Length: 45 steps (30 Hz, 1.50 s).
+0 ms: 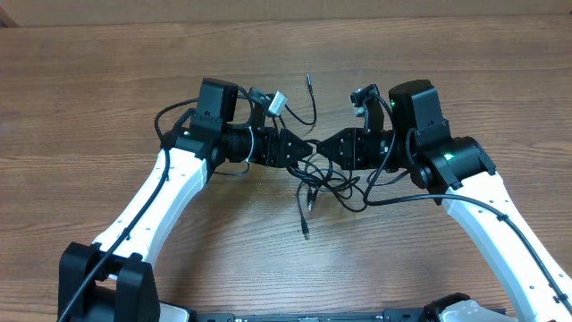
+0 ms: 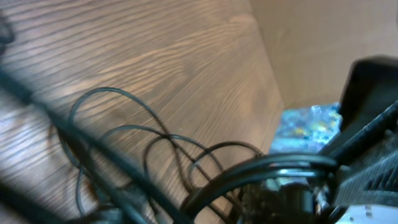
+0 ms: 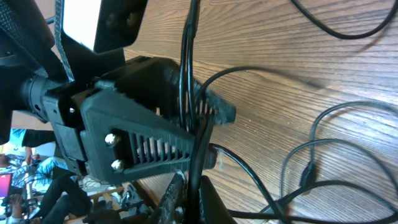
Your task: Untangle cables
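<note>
Black flexible cord, thin and round in section: the cables [image 1: 332, 183]. They lie as one loose knot of overlapping loops at the middle of the table [image 1: 89, 80], a flat brown top with a streaked wood grain. The knot sits right where the two grippers meet and spreads from there toward the arm bases. The separate cords cannot be counted inside the knot.

Free ends seen from overhead, two:
- A slim dark plug [image 1: 308, 79] on a curved strand, on the far side of the grippers.
- A second dark plug [image 1: 306, 233], lying nearest the arm bases.

Arms, two: the left arm [image 1: 170, 192] and the right arm [image 1: 500, 215]. Each has smooth white shells and black joints, with a thicker black wire looped along it.

Grippers, two, of black plastic with ribbed triangular fingers:
- The left gripper [image 1: 309, 146] has its fingers about half open, still closing. In the right wrist view, cable strands run straight down through the seam between the fingers, not yet pinched there.
- The right gripper [image 1: 322, 147] is closed to a point, tip to tip with the left one. In its own wrist view the same strands run down into its fingers at the lower edge.

The left wrist view is blurred. It shows curved cable loops on the grain and the dark bulk of the right arm.
</note>
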{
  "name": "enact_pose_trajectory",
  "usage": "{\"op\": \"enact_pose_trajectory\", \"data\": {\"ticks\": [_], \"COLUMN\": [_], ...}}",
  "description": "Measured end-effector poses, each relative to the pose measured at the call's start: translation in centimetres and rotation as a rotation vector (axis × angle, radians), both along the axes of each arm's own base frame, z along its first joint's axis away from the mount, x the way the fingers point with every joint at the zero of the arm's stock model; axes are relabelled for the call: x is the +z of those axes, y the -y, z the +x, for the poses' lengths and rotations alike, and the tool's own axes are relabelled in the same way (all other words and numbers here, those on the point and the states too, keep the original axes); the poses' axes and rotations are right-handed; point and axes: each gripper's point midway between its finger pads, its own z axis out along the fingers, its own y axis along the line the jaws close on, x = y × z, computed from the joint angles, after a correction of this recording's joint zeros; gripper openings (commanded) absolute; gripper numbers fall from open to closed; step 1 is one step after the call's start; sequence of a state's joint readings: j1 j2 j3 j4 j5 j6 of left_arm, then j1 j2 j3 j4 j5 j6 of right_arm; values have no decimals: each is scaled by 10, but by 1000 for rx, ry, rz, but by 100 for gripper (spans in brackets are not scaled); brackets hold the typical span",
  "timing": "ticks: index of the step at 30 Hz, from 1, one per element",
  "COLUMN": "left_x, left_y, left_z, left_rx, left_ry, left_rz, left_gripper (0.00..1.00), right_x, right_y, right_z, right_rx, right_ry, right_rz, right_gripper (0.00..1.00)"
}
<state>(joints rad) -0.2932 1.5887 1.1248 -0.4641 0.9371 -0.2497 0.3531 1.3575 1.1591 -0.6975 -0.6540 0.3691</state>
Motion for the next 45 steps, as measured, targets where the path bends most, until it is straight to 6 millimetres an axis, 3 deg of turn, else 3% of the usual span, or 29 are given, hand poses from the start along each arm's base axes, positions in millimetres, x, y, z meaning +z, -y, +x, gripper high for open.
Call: {"op": "enact_pose_trajectory", "data": {"ticks": [3, 10, 11, 14, 16, 18, 21, 26, 31, 37, 42, 45], "left_x": [4, 8, 8, 9, 8, 1, -12, -30, -36, -36, -32, -28], "left_y": [2, 4, 4, 4, 3, -1, -8, -23, -28, -18, -7, -3], "left_z": [-3, -7, -7, -7, -7, -4, -1, 6, 10, 3, -4, -6], "left_rx": [-18, -36, -38, -38, -23, 32, 123, 290, 390, 417, 402, 386], "left_ry": [-10, -19, -20, -27, -47, -107, -192, -315, -398, -477, -526, -543], "left_rz": [-26, -53, -57, -63, -58, -22, 36, 129, 147, 139, 112, 86], "left_gripper": [6, 4, 4, 4, 4, 4, 4, 4, 4, 4, 4, 4], "right_x": [2, 3, 0, -12, -21, -30, -33, -27, -21, -21, -25, -27], "right_y": [-1, -1, 1, 11, 19, 27, 30, 20, 9, -9, -6, -3], "right_z": [1, 1, 1, 0, -1, -4, -5, -14, -23, -36, -32, -29], "right_rx": [-1, -8, -18, -64, -95, -119, -123, -1, 147, 320, 333, 330], "right_ry": [1, -4, -12, -48, -74, -95, -102, -55, 46, 196, 247, 258], "right_rz": [10, 15, 2, -59, -108, -160, -182, -142, -128, -168, -229, -253], "right_gripper": [4, 7, 14, 55, 71, 79, 81, 82, 81, 74, 63, 62]}}
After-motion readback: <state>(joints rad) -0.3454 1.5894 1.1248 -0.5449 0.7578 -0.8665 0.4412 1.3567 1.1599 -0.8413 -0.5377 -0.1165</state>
